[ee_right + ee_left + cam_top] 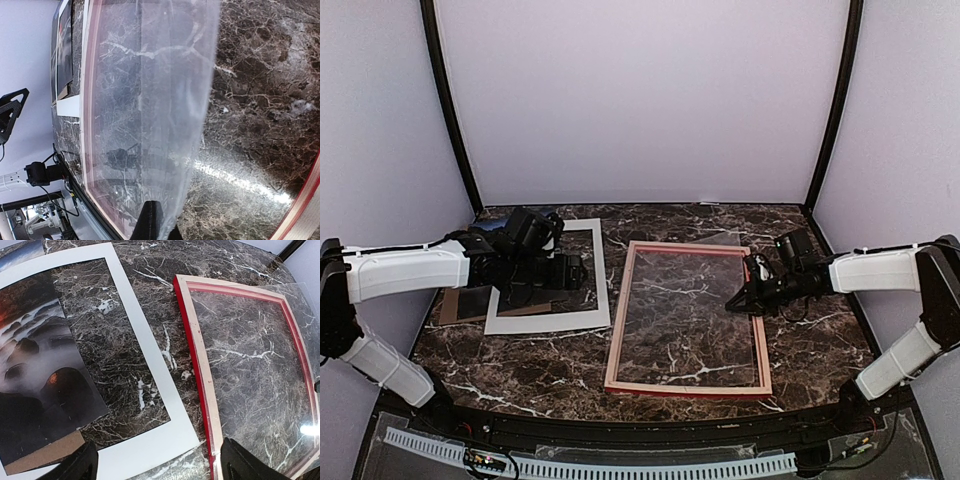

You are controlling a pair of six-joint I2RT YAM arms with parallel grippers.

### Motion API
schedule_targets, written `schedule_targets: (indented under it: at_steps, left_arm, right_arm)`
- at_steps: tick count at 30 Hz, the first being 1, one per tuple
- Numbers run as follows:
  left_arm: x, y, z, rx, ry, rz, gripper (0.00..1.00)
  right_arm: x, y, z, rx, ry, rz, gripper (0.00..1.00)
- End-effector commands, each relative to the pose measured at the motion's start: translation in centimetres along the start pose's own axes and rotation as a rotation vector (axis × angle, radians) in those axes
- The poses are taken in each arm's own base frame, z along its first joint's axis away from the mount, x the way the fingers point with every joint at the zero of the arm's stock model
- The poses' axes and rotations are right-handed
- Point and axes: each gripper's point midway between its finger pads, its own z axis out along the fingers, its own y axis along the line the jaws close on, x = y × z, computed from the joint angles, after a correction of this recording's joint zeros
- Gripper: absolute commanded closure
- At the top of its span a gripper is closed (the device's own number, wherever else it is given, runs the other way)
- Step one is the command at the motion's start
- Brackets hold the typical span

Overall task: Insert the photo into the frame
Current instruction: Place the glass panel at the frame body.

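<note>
Two — left pincer [160, 467] gaping empty at the photo [35, 370] corner, right pincer [157, 225] clamped on clear sheet [150, 100].

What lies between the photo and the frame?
In the left wrist view, a side of the white mat and bare marble table lie between the photo and the frame.

Glossy marble table [520, 370] — frame [685, 389] pale wood, red-painted — clear shiny plastic sheet [150, 100]
</note>
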Motion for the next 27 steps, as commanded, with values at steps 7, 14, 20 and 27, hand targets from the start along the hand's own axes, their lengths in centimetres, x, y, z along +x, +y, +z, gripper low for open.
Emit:
schedule_targets:
  at_steps: [7, 14, 20, 27]
  left_arm:
    - [0.1, -0.7, -0.2, 0.047, -0.015, 0.022, 0.06]
    - [0.4, -0.6, 0.0, 0.047, -0.005, 0.023, 0.06]
    - [0.4, -0.8, 0.1, 0.054, -0.004, 0.023, 0.06]
    - [0.5, -0.7, 0.1, 0.053, 0.000, 0.024, 0.06]
  right_arm:
    - [-1.4, -0.4, -0.5, 0.042, -0.044, -0.024, 1.00]
    - [-1.3, -0.8, -0.5, 0.055, -0.040, -0.026, 1.00]
    - [-1.4, -1.1, -0.6, 0.065, -0.040, -0.028, 1.00]
    - [-1.4, -1.5, -0.5, 0.071, -0.030, -0.029, 1.00]
